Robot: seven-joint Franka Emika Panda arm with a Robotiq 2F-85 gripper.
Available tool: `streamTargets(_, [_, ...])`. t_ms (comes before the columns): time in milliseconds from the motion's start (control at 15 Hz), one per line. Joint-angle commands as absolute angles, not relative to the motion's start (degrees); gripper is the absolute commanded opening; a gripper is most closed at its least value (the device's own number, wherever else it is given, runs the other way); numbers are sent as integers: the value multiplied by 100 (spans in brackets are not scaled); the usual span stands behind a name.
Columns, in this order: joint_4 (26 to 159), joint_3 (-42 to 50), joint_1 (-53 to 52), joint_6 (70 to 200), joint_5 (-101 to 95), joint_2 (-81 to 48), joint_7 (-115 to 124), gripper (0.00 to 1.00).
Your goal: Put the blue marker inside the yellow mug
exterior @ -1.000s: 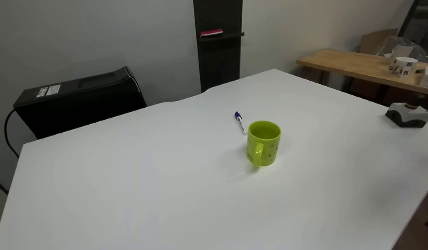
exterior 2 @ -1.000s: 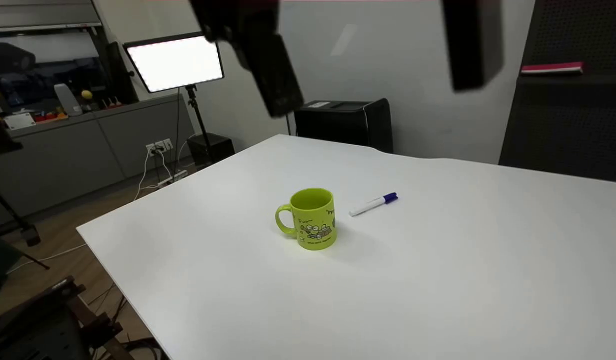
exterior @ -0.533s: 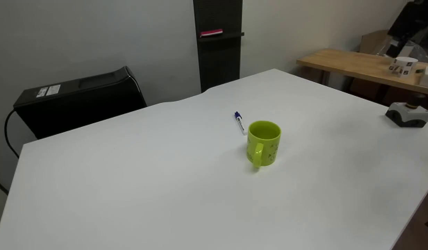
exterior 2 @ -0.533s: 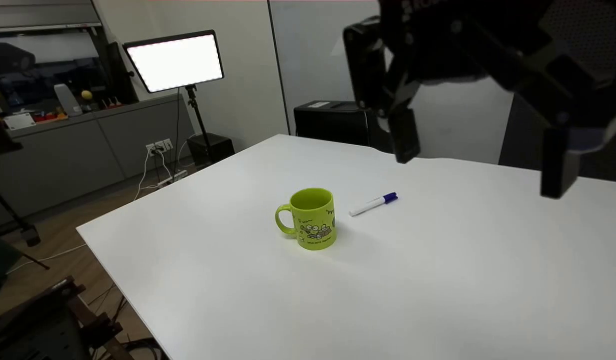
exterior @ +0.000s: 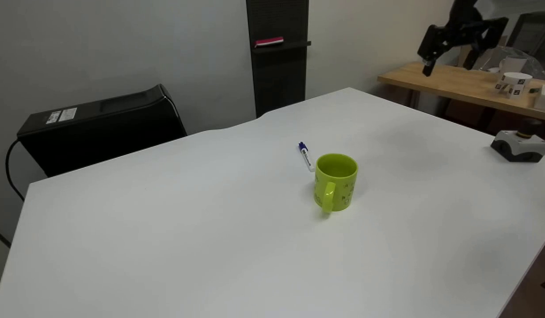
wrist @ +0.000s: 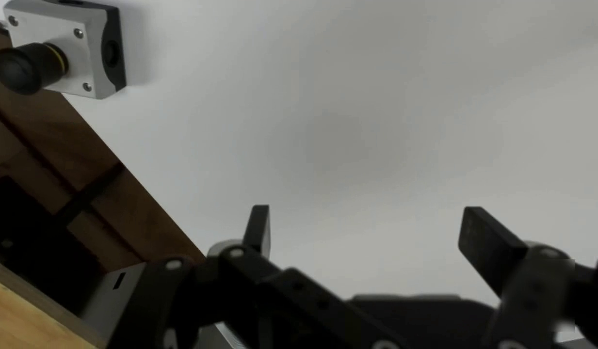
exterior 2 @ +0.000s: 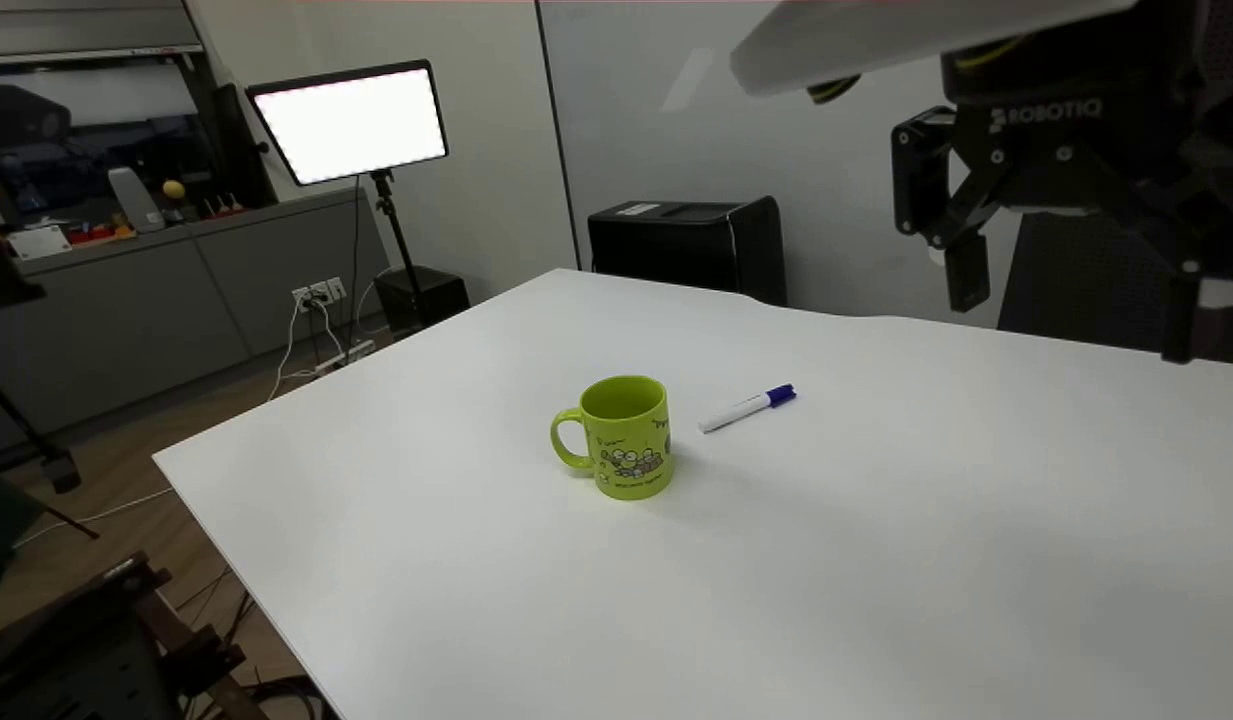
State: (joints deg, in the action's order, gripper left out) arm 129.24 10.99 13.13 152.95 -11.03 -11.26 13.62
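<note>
The blue marker (exterior: 306, 156) lies flat on the white table, with a white body and a dark blue cap; it also shows in an exterior view (exterior 2: 748, 408). The yellow mug (exterior: 343, 189), lime green with printed drawings and a handle, stands upright close to the marker's white end. It shows in an exterior view (exterior 2: 631, 445) with its inside looking empty. My gripper (exterior 2: 1073, 325) is open and empty, held high above the table and well away from both; it also shows in an exterior view (exterior: 448, 68). In the wrist view its open fingers (wrist: 366, 213) have only table behind them; marker and mug are out of that view.
A grey box with a black knob (exterior: 520, 143) sits at the table's edge; it also shows in the wrist view (wrist: 61, 53). A wooden side table (exterior: 449, 81) stands beyond that edge. A black case (exterior: 104, 128) stands behind the white table (exterior: 166, 247).
The arm has come into sight in an exterior view from the upper right. Elsewhere the gripper has moved right and farther from the camera. It stays open. Marker and mug have not moved.
</note>
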Motion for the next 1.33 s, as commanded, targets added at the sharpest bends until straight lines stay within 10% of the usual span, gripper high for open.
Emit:
streamTargets(0, [11631, 1189, 846, 14861, -1012, -2186, 1956, 100])
streamTargets(1267, [9908, 1002, 18, 14026, -615, -3575, 1987, 100])
